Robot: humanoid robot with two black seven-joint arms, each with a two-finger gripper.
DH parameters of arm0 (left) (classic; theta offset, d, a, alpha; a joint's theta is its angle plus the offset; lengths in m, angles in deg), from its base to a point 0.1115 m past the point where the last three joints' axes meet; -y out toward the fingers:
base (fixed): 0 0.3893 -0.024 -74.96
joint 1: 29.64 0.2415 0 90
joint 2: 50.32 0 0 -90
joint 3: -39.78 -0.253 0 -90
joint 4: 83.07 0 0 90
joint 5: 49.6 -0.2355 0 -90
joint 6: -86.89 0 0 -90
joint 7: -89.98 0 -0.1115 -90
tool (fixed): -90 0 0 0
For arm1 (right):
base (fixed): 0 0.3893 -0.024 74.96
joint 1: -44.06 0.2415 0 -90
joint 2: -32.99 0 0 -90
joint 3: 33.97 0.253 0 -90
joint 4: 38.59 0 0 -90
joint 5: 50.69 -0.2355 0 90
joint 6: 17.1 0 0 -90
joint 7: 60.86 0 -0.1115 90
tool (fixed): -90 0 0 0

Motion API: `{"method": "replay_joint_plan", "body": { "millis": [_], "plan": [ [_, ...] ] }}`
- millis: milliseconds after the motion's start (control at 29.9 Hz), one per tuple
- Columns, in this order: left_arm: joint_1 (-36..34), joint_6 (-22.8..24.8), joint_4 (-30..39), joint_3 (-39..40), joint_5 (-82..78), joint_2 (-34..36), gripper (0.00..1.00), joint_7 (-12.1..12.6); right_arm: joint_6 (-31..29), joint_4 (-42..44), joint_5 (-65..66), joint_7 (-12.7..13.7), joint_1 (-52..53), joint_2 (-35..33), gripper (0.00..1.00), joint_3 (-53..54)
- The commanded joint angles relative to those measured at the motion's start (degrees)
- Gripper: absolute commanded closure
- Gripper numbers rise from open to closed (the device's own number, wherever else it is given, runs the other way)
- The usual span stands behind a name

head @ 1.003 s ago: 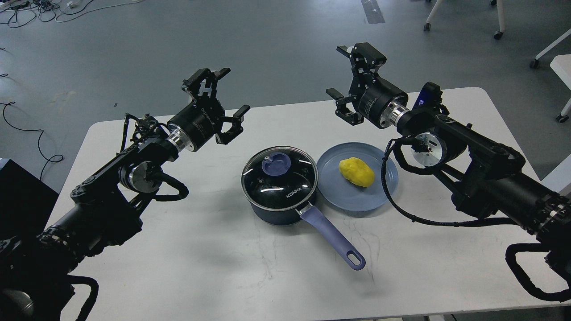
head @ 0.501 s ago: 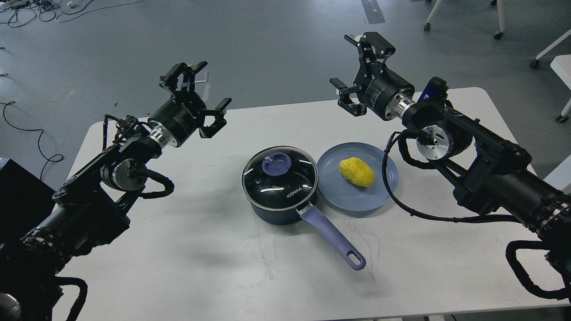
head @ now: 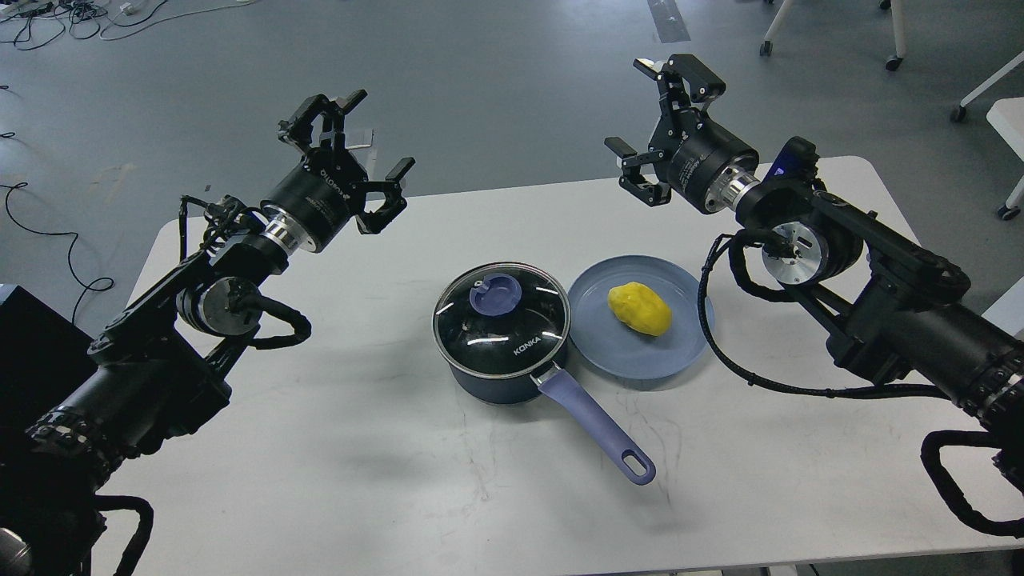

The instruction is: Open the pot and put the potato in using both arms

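**Head view: lidded pot and potato wait between two raised, spread grippers**

Head view shows a white table (head: pixel 360 480) with the pot (head: pixel 502 340) near its middle. Its glass lid (head: pixel 502 320), marked KONKA, sits closed on the rim, the blue knob (head: pixel 495 293) toward the far side. The lavender handle (head: pixel 596 428) runs toward the near right, ending in a hole.

Just right of the pot, and seeming to touch its side, lies a flat blue-grey plate (head: pixel 632 356). The potato (head: pixel 639 308) rests on that plate, toward its far half, well clear of both grippers.

The left gripper (head: pixel 360 136) is raised over the far left part of the table, its fingers spread apart and holding nothing. It is angled up and away from the robot, well apart from the pot.

The right gripper (head: pixel 664 112) hangs above the table's far edge, beyond the plate, also with fingers spread and empty. Its silver wrist ring and a looping black cable (head: pixel 720 352) show behind it; the cable curves down beside the plate's right rim.

Grey floor (head: pixel 496 88) lies beyond the table
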Motion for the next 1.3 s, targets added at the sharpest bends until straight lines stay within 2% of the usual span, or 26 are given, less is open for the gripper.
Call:
{"method": "replay_joint_plan", "body": {
  "millis": [0, 33, 100, 134, 167, 234, 334, 401, 468, 501, 535, 602, 669, 869, 936, 1003, 1137, 1270],
  "plan": [
    [-0.7, -0.7, 0.2, 0.0, -3.0, 1.9, 0.02, -4.4, 0.1, 0.0, 0.0, -0.1, -0.1, 0.0, 0.00, -0.1],
    [-1.0, -1.0, 0.2, 0.0, -4.4, 2.2, 0.02, -5.9, 0.1, 0.0, 0.0, -0.1, -0.1, 0.1, 0.00, -0.1],
    [-3.1, -1.8, 0.9, -0.3, -13.4, 3.5, 0.02, -11.0, 0.1, 0.1, 0.1, -0.1, -0.4, 0.0, 0.00, -0.2],
    [-3.1, -1.8, 0.9, -0.3, -13.4, 3.5, 0.02, -11.0, 0.1, 0.1, 0.1, -0.1, -0.4, 0.0, 0.00, -0.2],
    [-3.8, -2.9, 1.1, -0.2, -18.7, 4.2, 0.02, -12.7, 0.2, 0.2, 0.1, -0.1, -0.5, -0.1, 0.00, -0.2],
    [-4.1, -5.5, 1.9, 0.0, -24.0, 5.6, 0.02, -14.1, 0.1, 0.2, 0.1, 0.0, -0.6, -0.6, 0.00, -0.2],
    [-4.5, -10.4, 4.2, -0.2, -28.2, 6.2, 0.02, -14.5, -0.1, 0.1, -0.1, -0.3, -0.9, -2.0, 0.00, 0.0],
    [-4.5, -15.0, 6.7, -0.5, -32.7, 7.1, 0.02, -15.4, -0.1, 0.2, 0.0, -0.3, -1.0, -3.2, 0.00, 0.0],
    [-4.1, -25.0, 11.2, -0.7, -45.0, 8.1, 0.02, -15.4, 0.0, 0.2, 0.0, -0.3, -1.4, -4.2, 0.00, 0.0],
    [-3.9, -28.1, 12.6, -0.8, -48.7, 8.0, 0.02, -15.4, 0.0, 0.2, 0.0, -0.3, -1.4, -4.4, 0.00, 0.0],
    [-3.2, -34.2, 15.2, -1.5, -54.3, 7.9, 0.02, -15.4, 0.2, 0.2, 0.0, -0.4, -1.3, -5.2, 0.00, 0.0],
    [-2.6, -38.9, 17.7, -4.0, -58.0, 7.8, 0.02, -15.4, 0.3, 0.3, 0.0, -0.4, -1.2, -6.1, 0.00, 0.0],
    [-2.8, -44.1, 19.9, -10.3, -60.8, 8.6, 0.02, -15.4, 0.3, 1.3, 0.0, -0.4, -0.8, -7.0, 0.00, -0.1],
    [-3.7, -46.6, 20.6, -15.6, -68.1, 10.5, 0.02, -15.4, 0.2, 4.1, 0.0, -0.4, 0.2, -7.8, 0.00, -0.3],
    [-3.0, -51.6, 20.5, -17.3, -80.5, 10.6, 0.02, -15.4, 0.3, 4.2, 0.0, -0.4, 0.4, -8.4, 0.00, -0.6],
    [-2.8, -54.3, 20.5, -18.3, -86.6, 10.6, 0.02, -15.4, 0.3, 4.6, 0.0, -0.5, 0.7, -8.7, 0.00, -0.6],
    [-2.8, -54.3, 19.2, -23.3, -99.0, 10.7, 0.02, -15.4, 0.2, 5.6, 0.0, -0.5, 0.9, -10.5, 0.00, -0.6],
    [-2.5, -54.3, 17.3, -23.7, -104.0, 10.1, 0.02, -15.4, 0.1, 5.9, 0.0, -0.4, -0.1, -12.3, 0.00, -0.2]
  ]
}}
